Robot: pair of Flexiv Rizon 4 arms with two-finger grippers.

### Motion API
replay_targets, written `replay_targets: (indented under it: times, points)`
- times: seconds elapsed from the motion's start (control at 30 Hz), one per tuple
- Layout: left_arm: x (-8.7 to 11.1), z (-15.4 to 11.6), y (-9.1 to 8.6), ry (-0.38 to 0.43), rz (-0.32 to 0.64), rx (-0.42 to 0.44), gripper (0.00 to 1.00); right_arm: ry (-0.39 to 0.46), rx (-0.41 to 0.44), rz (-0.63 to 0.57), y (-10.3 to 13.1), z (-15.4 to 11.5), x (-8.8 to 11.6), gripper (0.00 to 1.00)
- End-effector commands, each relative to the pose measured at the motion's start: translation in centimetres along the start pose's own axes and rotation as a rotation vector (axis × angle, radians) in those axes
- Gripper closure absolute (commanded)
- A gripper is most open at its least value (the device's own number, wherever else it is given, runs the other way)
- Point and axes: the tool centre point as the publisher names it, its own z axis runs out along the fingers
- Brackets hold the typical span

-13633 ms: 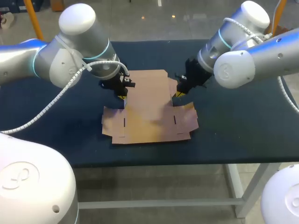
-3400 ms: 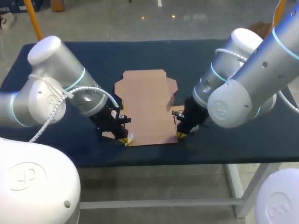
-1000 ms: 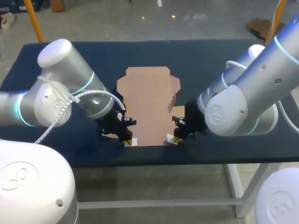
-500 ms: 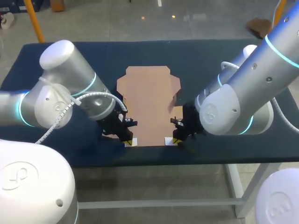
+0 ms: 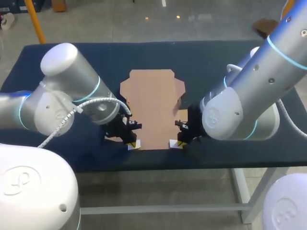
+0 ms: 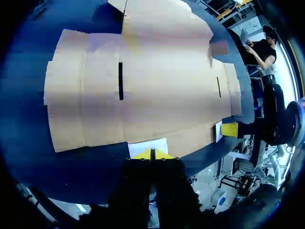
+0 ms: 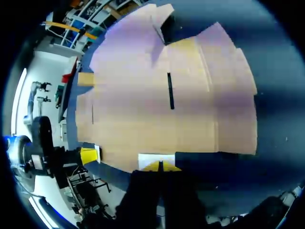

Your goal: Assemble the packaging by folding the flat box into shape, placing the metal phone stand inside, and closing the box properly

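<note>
The flat brown cardboard box [image 5: 153, 108] lies unfolded on the dark blue table [image 5: 225, 62], its front edge at the table's near edge. My left gripper [image 5: 130, 143] is at the box's front left corner and my right gripper [image 5: 178, 143] at its front right corner. In the left wrist view the left gripper [image 6: 151, 153] is shut on a small white tab [image 6: 147, 146] of the box [image 6: 157, 95]. In the right wrist view the right gripper [image 7: 160, 165] is likewise shut on a white tab [image 7: 156, 158] of the box [image 7: 157, 109]. No metal phone stand is in view.
The table's near edge [image 5: 158, 165] runs just below both grippers. Bare blue table surface lies left, right and behind the box. Both arms' bulky elbows hang over the table's sides.
The box and both grippers stay where they were. Only the right arm's upper part has shifted a little towards the left.
</note>
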Motion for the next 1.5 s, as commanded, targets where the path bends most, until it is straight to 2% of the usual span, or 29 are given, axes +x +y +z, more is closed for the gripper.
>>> replay_targets:
  times: [0.03, 0.43, 0.67, 0.8, 0.83, 0.87, 0.9, 0.93, 0.97, 1.0, 1.03, 1.07, 1.1, 1.5]
  points:
    - [0.2, -2.2, 0.7, -0.026, -0.005, 0.054, 1.00, 0.071, 0.011, -0.002, 0.3, -1.9, -0.9, 1.00]
    - [0.1, -5.8, -0.7, -0.067, 0.011, 0.140, 1.00, 0.158, 0.019, 0.005, 2.1, -5.0, -1.9, 1.00]
    - [-0.5, -7.3, -2.1, -0.069, 0.024, 0.149, 1.00, 0.215, 0.035, 0.005, 3.3, -6.9, -2.7, 1.00]
    - [-0.8, -8.0, -2.8, -0.065, 0.039, 0.142, 1.00, 0.221, 0.036, 0.012, 4.1, -7.8, -3.0, 1.00]
    - [-0.9, -8.3, -3.0, -0.060, 0.047, 0.144, 0.84, 0.219, 0.036, 0.014, 4.3, -8.0, -3.0, 0.98]
    - [-1.0, -8.4, -3.1, -0.060, 0.050, 0.145, 0.62, 0.218, 0.035, 0.014, 4.5, -8.2, -3.1, 0.95]
    - [-1.2, -8.7, -3.4, -0.053, 0.055, 0.144, 0.38, 0.223, 0.031, 0.014, 4.8, -8.5, -3.2, 0.77]
    - [-1.3, -8.9, -3.6, -0.050, 0.061, 0.146, 0.15, 0.225, 0.028, 0.016, 5.0, -8.8, -3.3, 0.68]
    - [-1.4, -9.1, -3.8, -0.047, 0.060, 0.148, 0.00, 0.227, 0.020, 0.019, 5.2, -9.0, -3.4, 0.60]
    - [-1.5, -9.2, -4.0, -0.045, 0.063, 0.148, 0.00, 0.235, 0.017, 0.017, 5.4, -9.2, -3.4, 0.53]
    - [-1.6, -9.4, -4.1, -0.037, 0.078, 0.148, 0.00, 0.238, 0.017, 0.018, 5.7, -9.5, -3.5, 0.26]
    - [-1.7, -9.6, -4.3, -0.030, 0.081, 0.150, 0.00, 0.239, 0.011, 0.024, 6.0, -9.7, -3.6, 0.09]
    - [-1.8, -9.8, -4.5, -0.027, 0.090, 0.145, 0.00, 0.243, 0.011, 0.027, 6.3, -9.9, -3.7, 0.00]
    - [-3.5, -12.8, -7.7, 0.035, 0.170, 0.108, 0.00, 0.245, -0.019, 0.042, 9.4, -11.8, -3.9, 0.00]
